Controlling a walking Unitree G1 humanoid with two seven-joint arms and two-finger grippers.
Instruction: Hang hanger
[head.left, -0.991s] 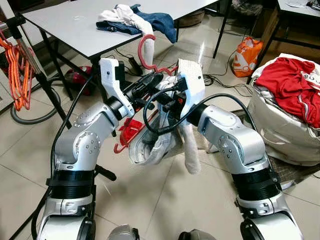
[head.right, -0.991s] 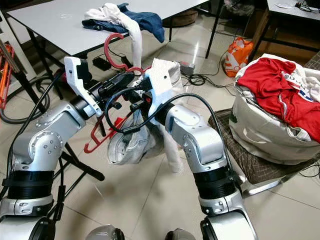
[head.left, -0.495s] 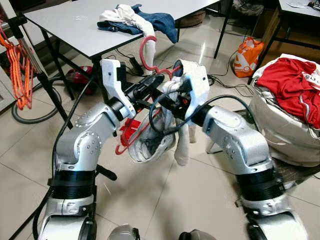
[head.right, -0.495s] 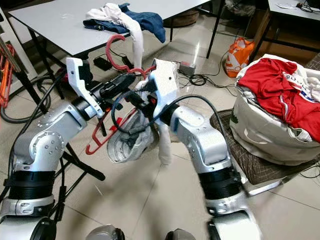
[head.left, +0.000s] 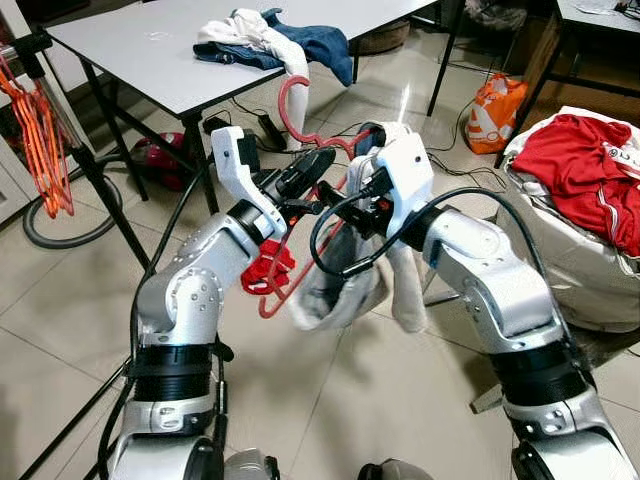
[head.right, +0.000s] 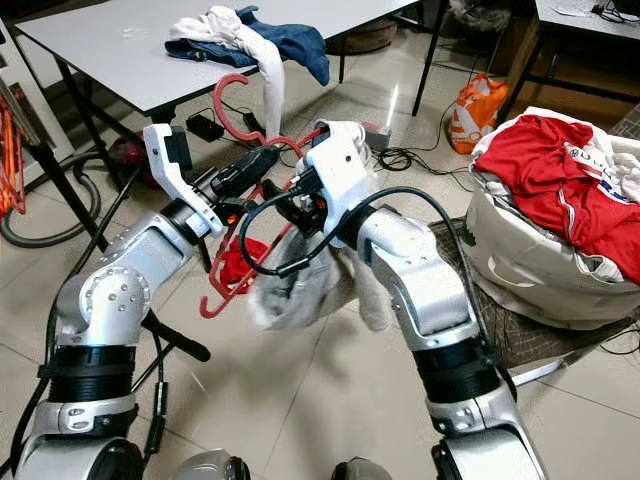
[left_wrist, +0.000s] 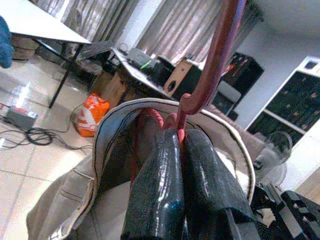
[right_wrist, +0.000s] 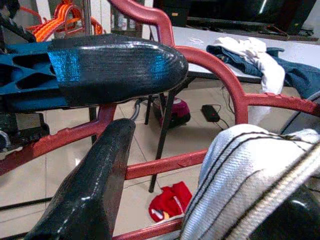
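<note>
A red plastic hanger (head.left: 292, 98) is held up before me, hook uppermost. A white-grey garment (head.left: 340, 290) hangs from it, its opening over the right shoulder only. My left gripper (head.left: 312, 168) is shut on the hanger's neck just under the hook (left_wrist: 212, 60). My right gripper (head.left: 352, 192) is close beside it at the hanger's shoulder, open. One of its fingers (right_wrist: 92, 180) stands apart from the cloth (right_wrist: 250, 170), and a hanger bar (right_wrist: 165, 162) crosses the gap. The cloth lies over its other side.
A clothes rack pole (head.left: 95, 165) with orange hangers (head.left: 40, 140) stands at the left. Behind is a grey table (head.left: 150, 60) with piled clothes (head.left: 275, 40). A white bag of red laundry (head.left: 580, 170) sits at the right. A red cloth (head.left: 262, 272) and cables lie on the floor.
Both arms have moved together a little to the right, carrying the hanger and garment. The garment's hanging end has swung right.
</note>
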